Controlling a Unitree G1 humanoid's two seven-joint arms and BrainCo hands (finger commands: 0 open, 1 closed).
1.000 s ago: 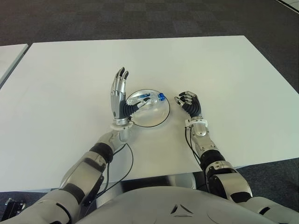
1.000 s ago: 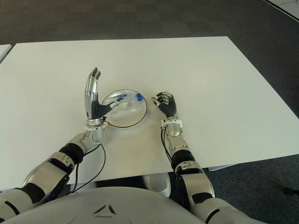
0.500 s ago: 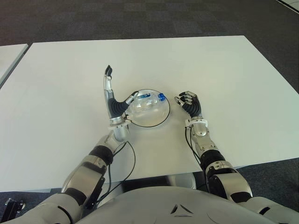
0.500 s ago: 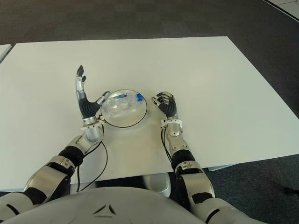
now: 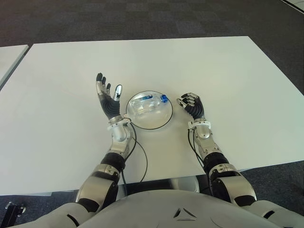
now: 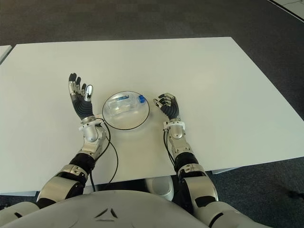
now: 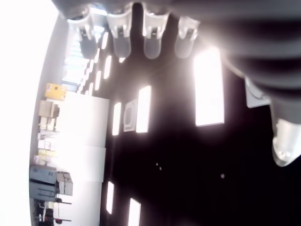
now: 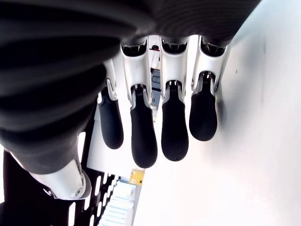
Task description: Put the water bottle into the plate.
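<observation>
The clear plastic water bottle with a blue cap (image 5: 148,102) is hard to separate from the round transparent plate with a dark rim (image 5: 164,119), since both are see-through; its label is too small to read. The left robot hand (image 7: 136,33) is cut off at its wrist view's edge, showing only the fingers, thumb and part of the palm. The white tabletop (image 5: 237,71) ends just in front of the robot's torso.
</observation>
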